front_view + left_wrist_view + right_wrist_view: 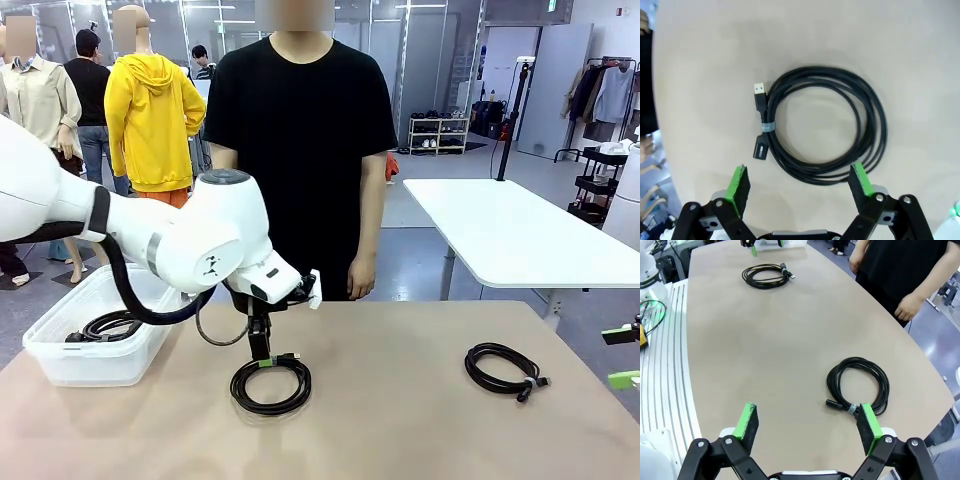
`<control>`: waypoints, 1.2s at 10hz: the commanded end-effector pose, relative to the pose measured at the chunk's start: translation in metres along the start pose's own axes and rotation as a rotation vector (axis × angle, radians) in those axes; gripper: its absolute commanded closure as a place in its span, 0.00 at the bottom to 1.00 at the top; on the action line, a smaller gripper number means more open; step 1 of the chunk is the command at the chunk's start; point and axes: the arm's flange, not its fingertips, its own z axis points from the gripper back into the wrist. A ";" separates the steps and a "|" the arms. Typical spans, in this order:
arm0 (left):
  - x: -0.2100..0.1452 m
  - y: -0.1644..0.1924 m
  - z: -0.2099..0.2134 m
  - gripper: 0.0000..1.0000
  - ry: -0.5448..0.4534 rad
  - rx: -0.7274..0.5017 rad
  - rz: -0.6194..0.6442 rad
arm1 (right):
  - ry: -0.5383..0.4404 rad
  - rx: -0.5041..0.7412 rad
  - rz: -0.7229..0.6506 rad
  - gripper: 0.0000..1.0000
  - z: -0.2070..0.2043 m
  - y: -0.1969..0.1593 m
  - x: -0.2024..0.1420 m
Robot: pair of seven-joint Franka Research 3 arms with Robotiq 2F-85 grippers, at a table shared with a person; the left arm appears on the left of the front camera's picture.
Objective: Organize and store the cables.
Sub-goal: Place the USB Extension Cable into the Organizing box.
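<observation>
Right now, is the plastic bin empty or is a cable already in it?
Not empty: at least one black coiled cable lies inside the clear plastic bin, visible over its rim in the front view.

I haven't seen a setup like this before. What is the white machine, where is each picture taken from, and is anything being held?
Two white robot arms share a table with a person standing opposite. The front picture looks across the table; the other two come from a camera on each wrist. The left tool, a green-padded two-finger clamp, hangs open above one coiled cable. The right tool is open near a second cable. A third cable lies in a clear bin. Nothing is held.
</observation>
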 end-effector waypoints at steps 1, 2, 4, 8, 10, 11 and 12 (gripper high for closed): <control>0.026 0.024 -0.024 0.00 0.055 0.001 0.001 | -0.002 -0.012 -0.024 0.00 -0.001 0.000 0.003; 0.027 0.033 -0.038 0.00 0.062 -0.022 0.027 | -0.002 -0.012 -0.024 0.00 -0.001 0.000 0.003; 0.031 0.045 -0.064 0.00 0.114 -0.029 0.057 | -0.002 -0.012 -0.024 0.00 -0.001 0.000 0.003; 0.028 0.061 -0.089 0.00 0.155 -0.071 0.057 | -0.002 -0.012 -0.024 0.00 -0.001 0.000 0.003; 0.027 0.069 -0.097 0.00 0.168 -0.123 0.069 | -0.002 -0.012 -0.024 0.00 -0.001 0.000 0.003; 0.028 0.069 -0.097 0.60 0.170 -0.132 0.068 | -0.002 -0.012 -0.024 0.00 -0.001 0.000 0.003; 0.028 0.069 -0.096 0.60 0.176 -0.138 0.068 | -0.002 -0.012 -0.024 0.00 -0.001 0.000 0.003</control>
